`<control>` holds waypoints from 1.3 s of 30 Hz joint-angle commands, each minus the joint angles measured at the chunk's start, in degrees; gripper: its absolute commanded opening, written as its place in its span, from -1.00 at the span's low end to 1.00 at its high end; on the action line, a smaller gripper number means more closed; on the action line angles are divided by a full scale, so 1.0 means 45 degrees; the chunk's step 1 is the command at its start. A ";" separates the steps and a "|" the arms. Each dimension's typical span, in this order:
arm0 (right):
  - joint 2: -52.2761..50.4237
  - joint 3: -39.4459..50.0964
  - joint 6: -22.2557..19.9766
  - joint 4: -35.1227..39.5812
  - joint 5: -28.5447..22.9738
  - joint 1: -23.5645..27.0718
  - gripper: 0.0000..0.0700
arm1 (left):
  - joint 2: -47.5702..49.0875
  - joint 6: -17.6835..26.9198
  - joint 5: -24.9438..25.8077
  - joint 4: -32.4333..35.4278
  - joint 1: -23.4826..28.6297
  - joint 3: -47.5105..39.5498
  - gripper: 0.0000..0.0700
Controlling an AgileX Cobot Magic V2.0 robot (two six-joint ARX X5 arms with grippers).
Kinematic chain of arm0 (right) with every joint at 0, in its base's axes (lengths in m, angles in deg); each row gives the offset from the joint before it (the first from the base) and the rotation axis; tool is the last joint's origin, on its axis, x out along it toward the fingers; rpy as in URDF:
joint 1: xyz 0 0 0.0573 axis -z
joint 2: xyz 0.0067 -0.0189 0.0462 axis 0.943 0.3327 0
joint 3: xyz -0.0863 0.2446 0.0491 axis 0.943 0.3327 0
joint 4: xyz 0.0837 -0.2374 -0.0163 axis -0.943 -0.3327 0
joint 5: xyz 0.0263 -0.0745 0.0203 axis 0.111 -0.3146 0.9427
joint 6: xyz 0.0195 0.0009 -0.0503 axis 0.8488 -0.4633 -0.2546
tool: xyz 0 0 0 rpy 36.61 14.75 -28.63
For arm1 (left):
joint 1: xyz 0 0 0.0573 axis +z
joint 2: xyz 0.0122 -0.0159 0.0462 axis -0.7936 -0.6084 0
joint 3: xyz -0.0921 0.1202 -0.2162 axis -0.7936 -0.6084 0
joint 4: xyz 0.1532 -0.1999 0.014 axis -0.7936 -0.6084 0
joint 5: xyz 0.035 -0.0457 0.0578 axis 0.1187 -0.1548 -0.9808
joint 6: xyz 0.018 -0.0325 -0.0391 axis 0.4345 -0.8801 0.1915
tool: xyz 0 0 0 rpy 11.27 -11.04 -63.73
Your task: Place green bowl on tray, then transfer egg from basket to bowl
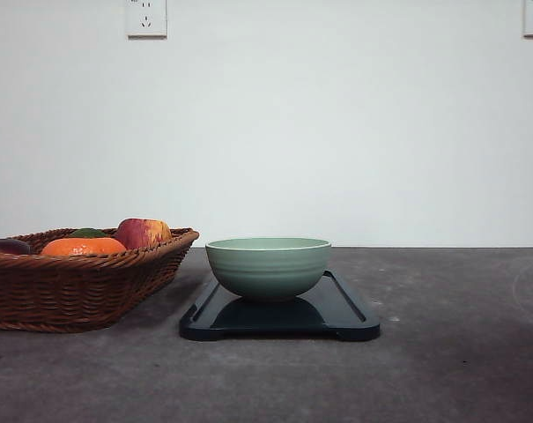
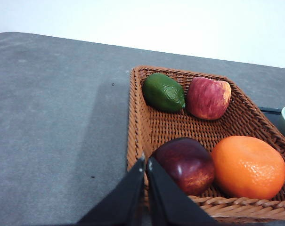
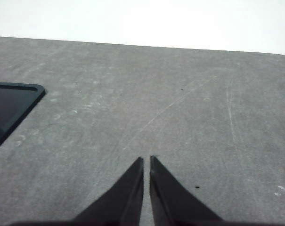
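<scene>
The green bowl (image 1: pixel 268 266) is seen standing upright on the tray (image 1: pixel 345 310), which lies flat on the grey surface (image 1: pixel 442 352) just to the right of the basket (image 1: pixel 72 286). In the basket, an orange (image 2: pixel 248 167), a red apple (image 2: pixel 208 98), a dark plum-coloured fruit (image 2: pixel 187 163) and a green lime (image 2: pixel 163 92) are held; no egg can be made out among them. The left tool (image 2: pixel 145 162) is closed with nothing between its fingers, its tips placed at the basket's near rim beside the dark fruit. The right tool (image 3: pixel 146 161) is likewise closed and empty, held over bare surface, with a corner of the tray off to one side.
</scene>
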 commanded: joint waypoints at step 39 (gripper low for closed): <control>0.0005 0.0068 -0.0083 0.0145 -0.0015 0.0024 -0.96 | 0.0005 0.0035 0.0059 -0.0102 0.0005 -0.0238 -1.00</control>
